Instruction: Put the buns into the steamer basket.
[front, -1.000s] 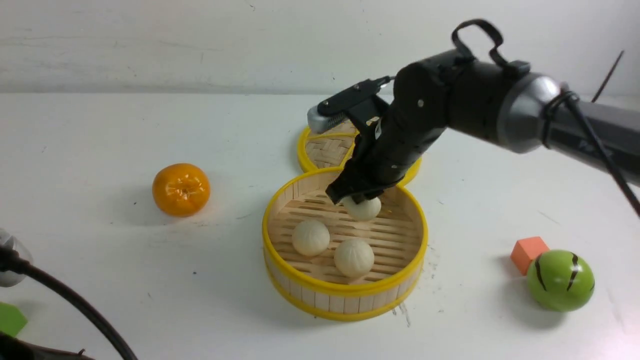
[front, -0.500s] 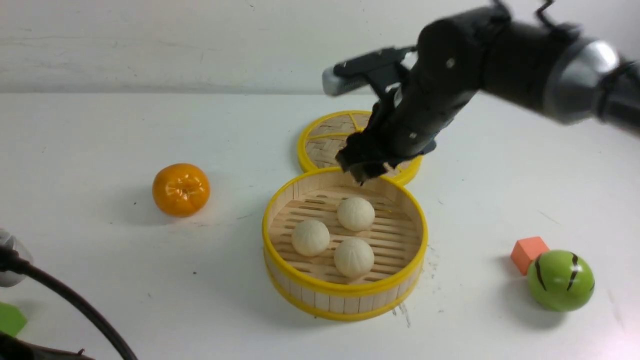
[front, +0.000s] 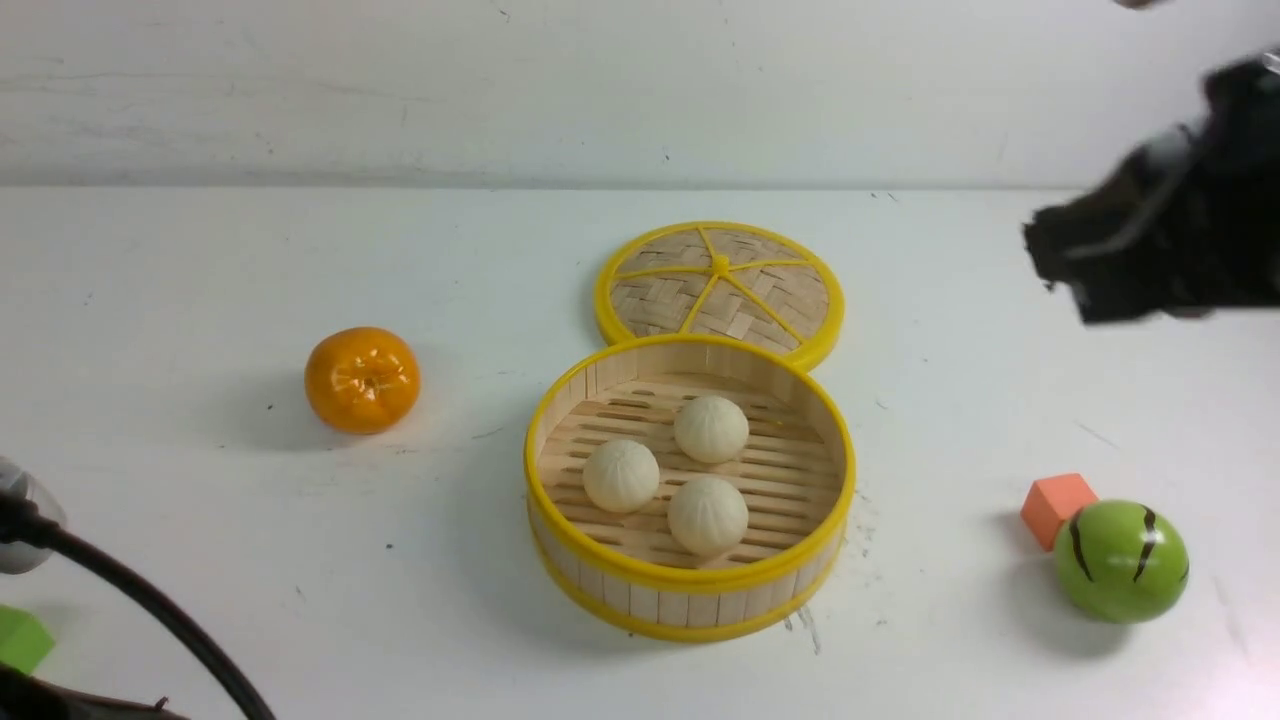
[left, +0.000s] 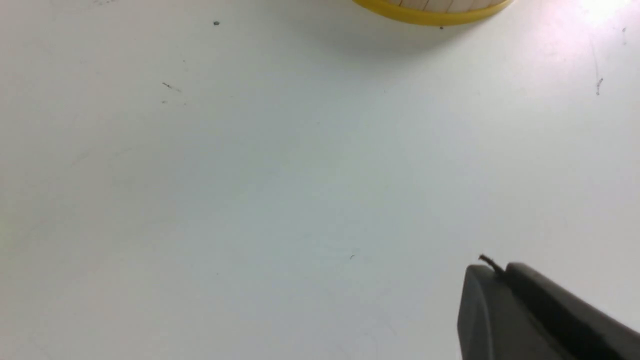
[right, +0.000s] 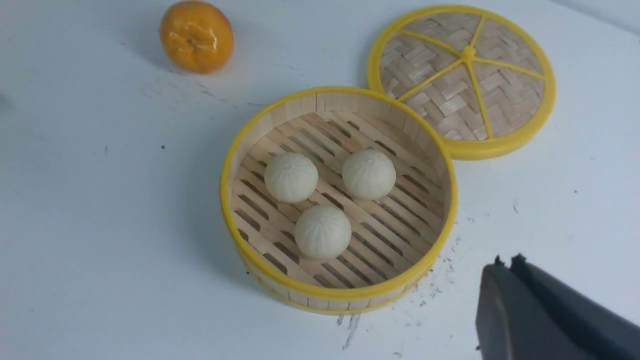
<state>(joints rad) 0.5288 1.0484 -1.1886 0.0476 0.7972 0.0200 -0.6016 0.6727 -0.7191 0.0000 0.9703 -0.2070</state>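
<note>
The steamer basket (front: 690, 600) stands mid-table. Three cream buns lie on its slatted floor: one at the back (front: 711, 428), one on the left (front: 621, 475), one at the front (front: 707, 515). In the right wrist view the basket (right: 280, 125) holds the same buns (right: 291, 177), (right: 368, 174), (right: 322, 232). My right gripper (right: 505, 262) is shut and empty; it shows as a dark blur (front: 1050, 260) high up, right of the basket. My left gripper (left: 492, 267) is shut and empty over bare table, with the basket's yellow rim (left: 430, 12) at the edge of its view.
The flat woven lid (front: 720, 290) lies just behind the basket, touching it. An orange (front: 362, 380) sits to the left. A green striped ball (front: 1120, 560) and a small orange cube (front: 1057, 505) sit at the right front. The left arm's cable (front: 150, 600) and a green block (front: 20, 640) are at the lower left.
My right gripper let go of the third bun in the basket, then rose and swung far to the right. The bun now rests at the back of the basket floor.
</note>
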